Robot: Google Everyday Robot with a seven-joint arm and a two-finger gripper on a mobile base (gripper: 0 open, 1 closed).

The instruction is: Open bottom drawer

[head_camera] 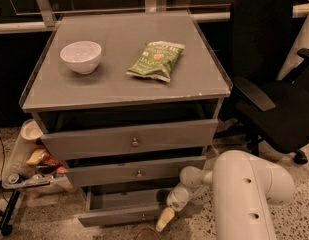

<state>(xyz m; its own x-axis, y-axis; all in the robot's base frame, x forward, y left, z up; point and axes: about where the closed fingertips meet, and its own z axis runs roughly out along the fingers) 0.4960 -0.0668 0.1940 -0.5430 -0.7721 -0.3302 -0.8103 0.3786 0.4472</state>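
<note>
The grey cabinet (124, 84) has three drawers. The bottom drawer (114, 216) is the slimmest, with a small round knob (142, 216). It stands pulled out, and its inside (121, 199) shows. My gripper (164, 220) is low at the right end of that drawer front, just right of the knob, with its beige tip pointing down toward the floor. My white arm (249, 194) reaches in from the right. The middle drawer (136, 173) and the top drawer (131, 140) are each slightly ajar.
A white bowl (81, 56) and a green snack bag (155, 60) lie on the cabinet top. A black office chair (274, 84) stands close on the right. A cart with snacks and cups (29, 164) is at the left. The floor is speckled.
</note>
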